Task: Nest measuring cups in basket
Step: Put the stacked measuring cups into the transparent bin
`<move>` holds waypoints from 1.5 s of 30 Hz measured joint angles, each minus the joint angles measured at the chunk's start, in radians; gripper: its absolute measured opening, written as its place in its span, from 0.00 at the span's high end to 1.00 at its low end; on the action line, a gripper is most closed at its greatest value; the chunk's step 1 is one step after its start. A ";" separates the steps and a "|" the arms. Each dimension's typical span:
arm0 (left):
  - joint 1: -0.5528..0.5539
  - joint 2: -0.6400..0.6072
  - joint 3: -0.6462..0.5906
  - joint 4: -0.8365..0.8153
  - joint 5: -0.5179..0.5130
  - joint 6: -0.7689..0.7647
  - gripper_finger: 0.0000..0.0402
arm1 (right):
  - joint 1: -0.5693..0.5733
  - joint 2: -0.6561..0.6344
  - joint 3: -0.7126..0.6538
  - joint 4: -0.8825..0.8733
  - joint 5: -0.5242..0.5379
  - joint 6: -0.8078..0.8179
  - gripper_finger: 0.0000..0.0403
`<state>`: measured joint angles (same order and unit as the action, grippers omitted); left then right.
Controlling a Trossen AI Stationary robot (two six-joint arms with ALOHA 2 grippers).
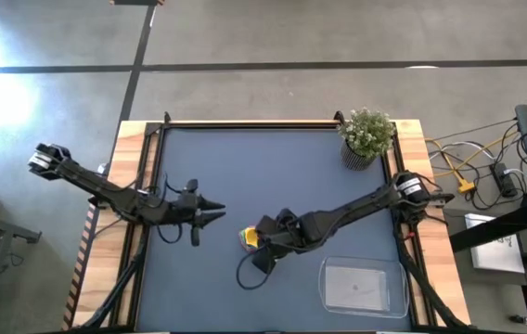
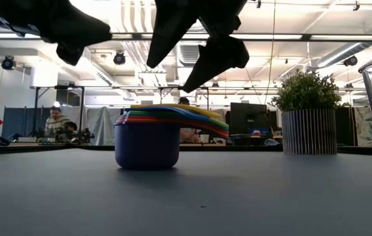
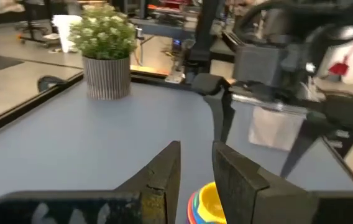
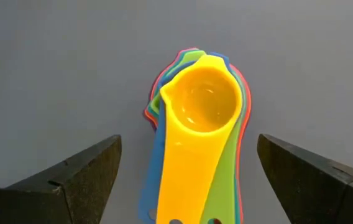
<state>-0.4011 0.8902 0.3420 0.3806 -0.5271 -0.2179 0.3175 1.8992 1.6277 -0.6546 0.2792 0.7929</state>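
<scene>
You see the measuring cups (image 4: 201, 118) nested in one upright stack, yellow on top, blue at the bottom, mid-surface towards the near edge. The clear basket (image 1: 364, 285) lies empty by the near right corner, well apart.

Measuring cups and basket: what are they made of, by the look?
Measuring cups: likely glossy moulded plastic; the yellow top cup shows bright highlights and saturated solid colour, with thin stacked rims below.
Basket: looks like clear, smooth plastic; its floor looks pale whitish, and its wall in the low view is see-through.
</scene>
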 joint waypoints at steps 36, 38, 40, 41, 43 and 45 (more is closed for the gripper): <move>0.000 0.026 0.035 -0.029 0.198 -0.024 0.81 | 0.016 0.109 0.080 -0.157 0.062 -0.090 0.10; -0.002 0.064 0.035 -0.026 0.249 -0.020 0.81 | 0.016 0.109 0.086 -0.172 0.062 -0.095 0.10; -0.002 0.119 0.036 -0.012 0.261 -0.011 0.81 | 0.020 0.109 0.109 -0.202 0.087 -0.102 0.10; -0.001 0.147 0.036 0.000 0.260 -0.005 0.81 | 0.028 0.106 0.124 -0.226 0.117 -0.101 0.10; 0.002 0.207 0.035 0.062 0.257 0.018 0.81 | 0.051 0.092 0.152 -0.284 0.193 -0.098 0.10; 0.005 0.254 0.035 0.140 0.257 0.053 0.81 | 0.079 0.077 0.168 -0.331 0.260 -0.077 0.10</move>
<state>-0.3964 1.1445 0.3775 0.5202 -0.2699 -0.1650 0.3969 1.9759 1.7960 -0.9855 0.5396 0.7159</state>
